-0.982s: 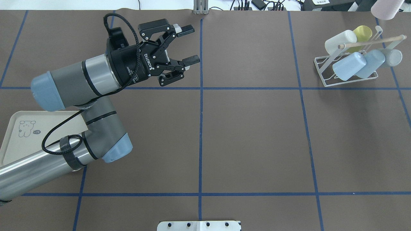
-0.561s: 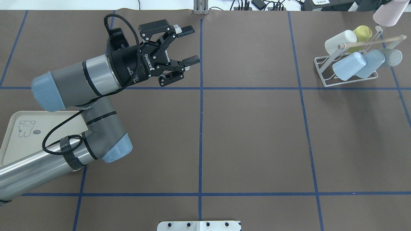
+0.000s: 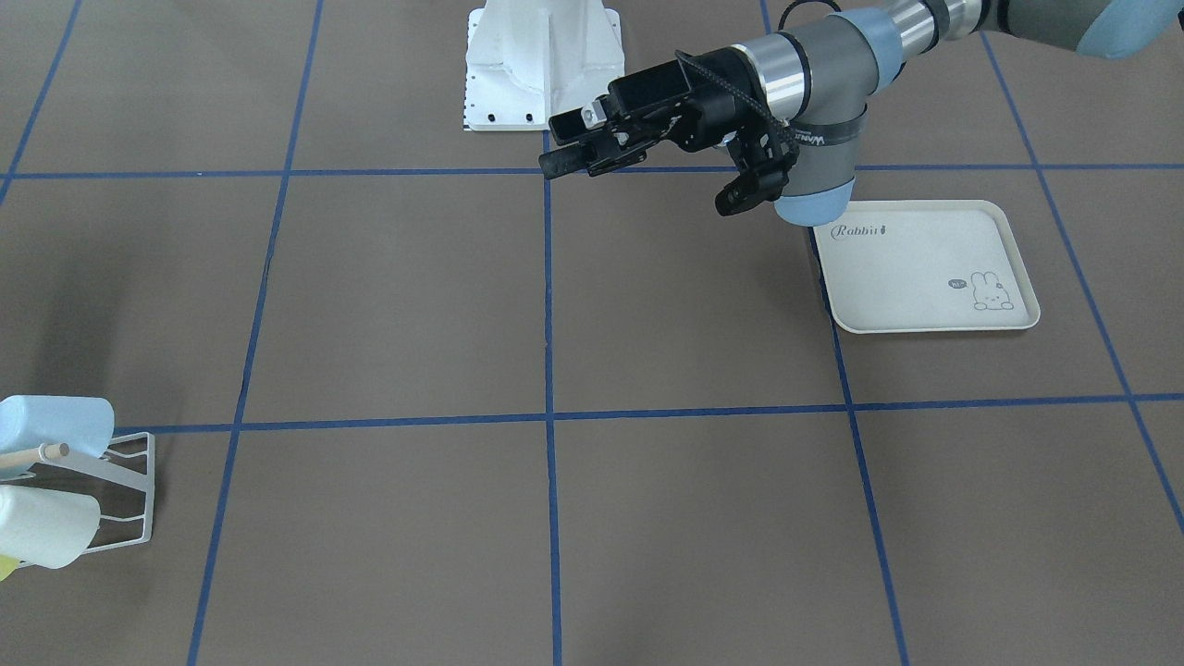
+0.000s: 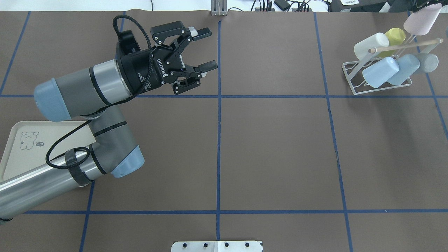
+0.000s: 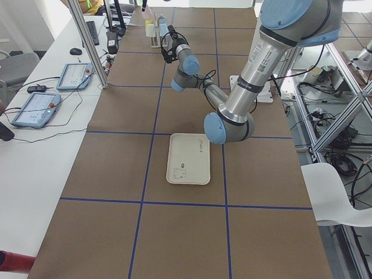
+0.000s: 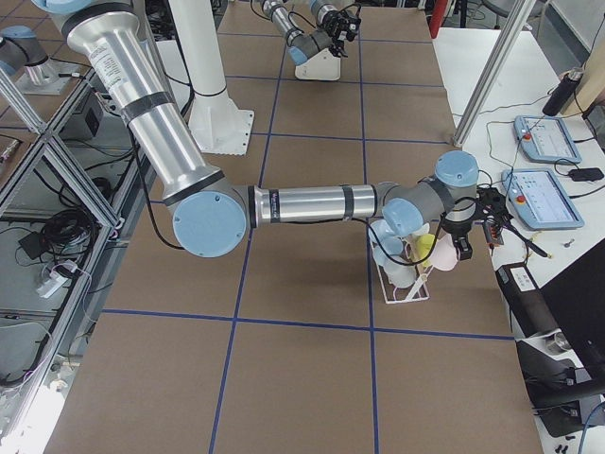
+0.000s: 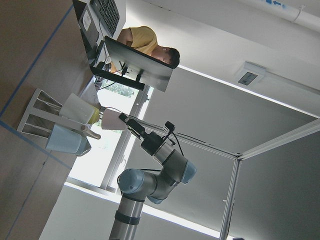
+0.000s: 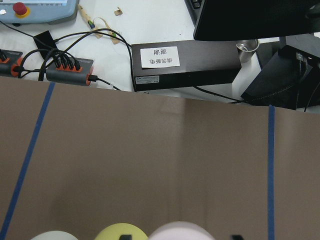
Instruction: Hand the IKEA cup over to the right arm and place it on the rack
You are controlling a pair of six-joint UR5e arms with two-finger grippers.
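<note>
The IKEA cup (image 4: pixel 421 22) is pale pink and hangs tilted just above the far right corner of the rack (image 4: pixel 348 71), a white wire frame with a wooden dowel (image 4: pixel 406 44). My right gripper (image 7: pixel 121 119) is shut on this cup. In the right wrist view the cup's rim (image 8: pixel 182 231) shows at the bottom edge between the dark fingertips. Several other cups in white, yellow, light blue and grey lie on the rack's prongs. My left gripper (image 4: pixel 204 49) hovers open and holds nothing near the table's centre line, far from the rack.
A cream rabbit-print tray (image 4: pixel 17 154) lies at the near left, partly under the left arm. Beyond the table's far edge are cables, a dark box (image 8: pixel 185 65) and a monitor. A seated person (image 7: pixel 145 42) shows behind the monitor.
The pink cup has come down from the view's top edge toward the rack and now tilts over its far right corner. The left arm has not moved.
</note>
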